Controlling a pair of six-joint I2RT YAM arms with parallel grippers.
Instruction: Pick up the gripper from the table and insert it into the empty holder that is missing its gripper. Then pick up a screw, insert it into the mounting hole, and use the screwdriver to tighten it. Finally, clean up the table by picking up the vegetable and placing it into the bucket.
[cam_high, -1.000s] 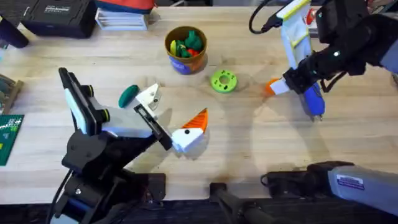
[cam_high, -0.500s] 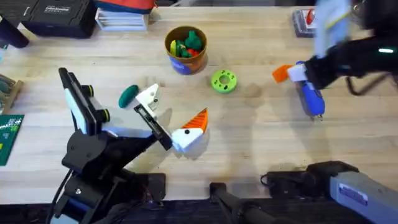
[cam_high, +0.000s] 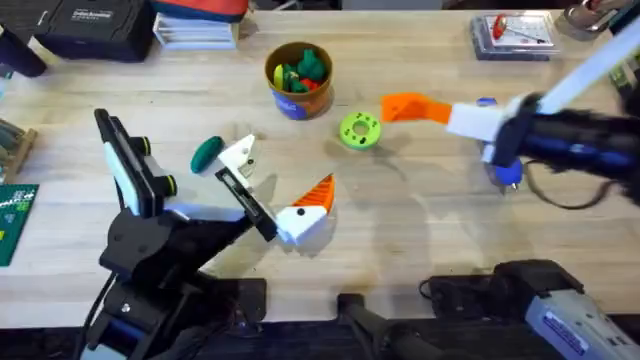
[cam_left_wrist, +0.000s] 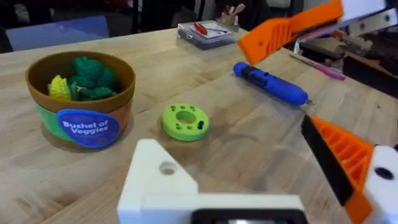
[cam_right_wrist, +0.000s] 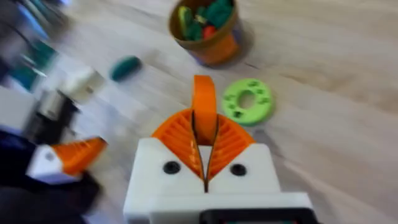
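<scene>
My right gripper (cam_high: 440, 113) is shut on the orange gripper (cam_high: 405, 107), holding it above the table just right of a lime-green disc (cam_high: 360, 130). The right wrist view shows this orange gripper (cam_right_wrist: 204, 99) clamped between my ribbed pads. My left gripper (cam_high: 272, 185) is open; one side is the bare white holder (cam_high: 240, 155) (cam_left_wrist: 163, 180), the other carries an orange finger (cam_high: 318, 195). The dark green vegetable (cam_high: 207, 152) lies beside the holder. The blue screwdriver (cam_high: 503, 168) (cam_left_wrist: 270, 83) lies partly under my right arm. The bucket (cam_high: 298, 78) holds toy vegetables.
A clear box of screws (cam_high: 512, 30) sits at the back right. A black case (cam_high: 95, 25) and stacked boxes stand at the back left. A green circuit board (cam_high: 12, 220) lies at the left edge. Bare wood stretches between the disc and the front edge.
My right arm has swung left and stretched out low, carrying the orange gripper from beside the screwdriver to near the lime-green disc. The left arm has not moved.
</scene>
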